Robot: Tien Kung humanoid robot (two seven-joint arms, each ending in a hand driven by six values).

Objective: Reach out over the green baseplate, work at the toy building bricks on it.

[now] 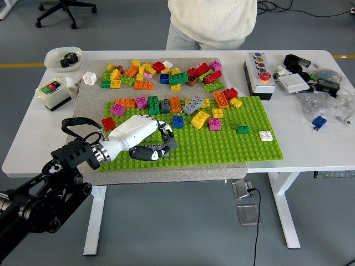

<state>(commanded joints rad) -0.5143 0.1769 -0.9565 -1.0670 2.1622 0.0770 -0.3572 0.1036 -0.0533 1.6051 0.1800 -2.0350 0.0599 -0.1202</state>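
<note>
Low over the near-left part of the green studded rectangular baseplate (233, 145), the robot's white-shelled left hand (141, 138) rests with dark fingers (151, 151) loosely curled, holding a dark grey brick. One baseplate, long axis running left to right. Bricks on it include one blue (177, 121), one white (265, 135), one small green (242, 129). Loose coloured plastic bricks (161, 73) lie heaped beyond.

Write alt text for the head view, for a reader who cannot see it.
The robot's left hand, fingers curled and holding a dark grey brick, rests on the near left part of a green baseplate on a white table. Loose coloured bricks lie behind it, and a person stands at the far side.
</note>
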